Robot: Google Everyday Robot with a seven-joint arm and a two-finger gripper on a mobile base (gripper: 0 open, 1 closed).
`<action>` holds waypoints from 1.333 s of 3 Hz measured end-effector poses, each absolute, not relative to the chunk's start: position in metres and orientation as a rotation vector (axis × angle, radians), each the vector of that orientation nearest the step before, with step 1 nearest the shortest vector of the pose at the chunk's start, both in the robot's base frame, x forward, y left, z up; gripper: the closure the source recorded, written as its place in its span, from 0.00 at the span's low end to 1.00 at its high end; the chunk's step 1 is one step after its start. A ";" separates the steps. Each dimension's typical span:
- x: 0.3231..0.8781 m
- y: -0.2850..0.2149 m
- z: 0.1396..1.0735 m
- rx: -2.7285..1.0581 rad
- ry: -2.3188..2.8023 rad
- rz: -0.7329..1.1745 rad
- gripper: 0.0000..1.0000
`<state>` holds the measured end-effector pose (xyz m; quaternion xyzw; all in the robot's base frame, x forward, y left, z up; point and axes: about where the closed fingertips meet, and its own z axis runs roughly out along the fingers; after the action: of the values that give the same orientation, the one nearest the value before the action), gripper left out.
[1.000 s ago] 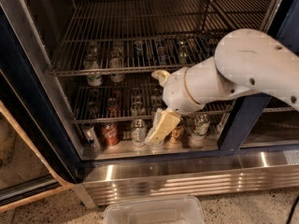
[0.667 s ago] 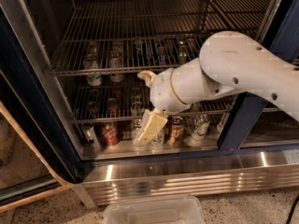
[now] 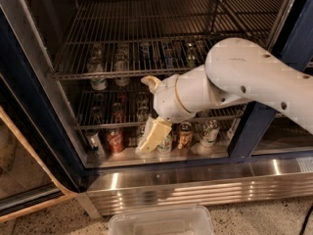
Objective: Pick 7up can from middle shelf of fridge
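The fridge (image 3: 44, 131) stands open with a dark blue frame and wire racks. The middle shelf (image 3: 105, 126) is the lower wire rack. At its back left stand two pale cans seen partly through the upper rack. The left one, whitish with green near the base, looks like the 7up can (image 3: 98, 81). My gripper (image 3: 152, 138), cream-coloured, hangs from the white arm (image 3: 234, 77) that reaches in from the right. It points down-left in front of the middle shelf's front rail, below and to the right of the 7up can, apart from it.
An upper wire rack (image 3: 146, 33) spans the fridge above. Several cans stand on the fridge floor, among them a red can (image 3: 115, 141) and a pale one (image 3: 209, 132). A ribbed steel kick plate (image 3: 205, 182) runs below. A clear plastic bin (image 3: 161, 222) sits on the floor in front.
The arm has swung to the left, carrying the gripper leftward along the front of the lower cans. The cans have not moved.
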<state>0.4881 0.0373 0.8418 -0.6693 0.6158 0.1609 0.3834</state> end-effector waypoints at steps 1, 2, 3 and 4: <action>0.478 0.056 0.830 -1.640 1.552 0.420 0.00; 0.481 0.077 0.817 -1.526 1.520 0.416 0.00; 0.508 0.101 0.811 -1.475 1.481 0.446 0.00; 0.508 0.107 0.808 -1.463 1.476 0.448 0.00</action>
<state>0.5082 0.1071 0.8079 -0.6015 0.6066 0.1840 0.4862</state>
